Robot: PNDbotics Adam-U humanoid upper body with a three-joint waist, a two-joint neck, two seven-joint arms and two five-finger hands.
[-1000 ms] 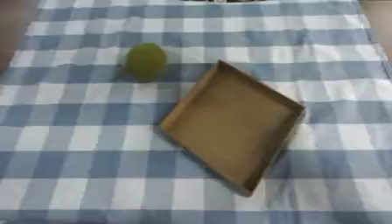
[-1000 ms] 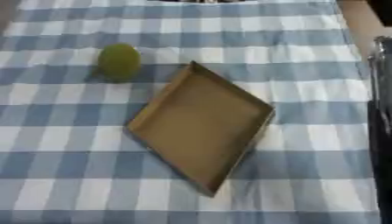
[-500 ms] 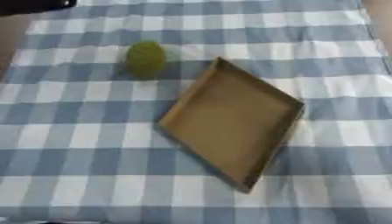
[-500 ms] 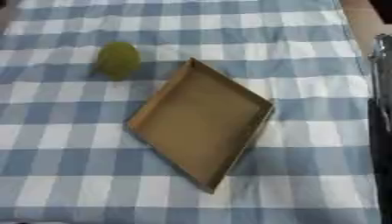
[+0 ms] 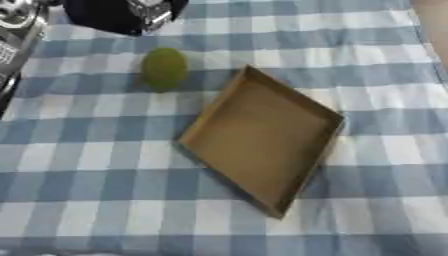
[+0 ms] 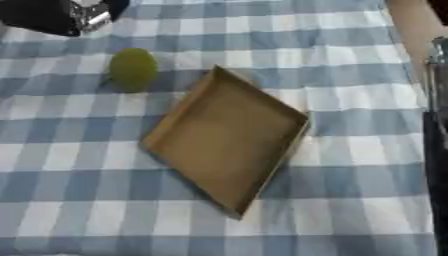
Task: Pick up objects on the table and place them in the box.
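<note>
Overhead, left hand [image 5: 122, 15] at far edge, fingers unclear, green fruit [image 5: 164, 68] beside open box [image 5: 262, 137]

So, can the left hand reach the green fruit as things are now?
Probably yes. The left hand is just beyond the green fruit, with bare checked cloth between; the box lies aside.
</note>
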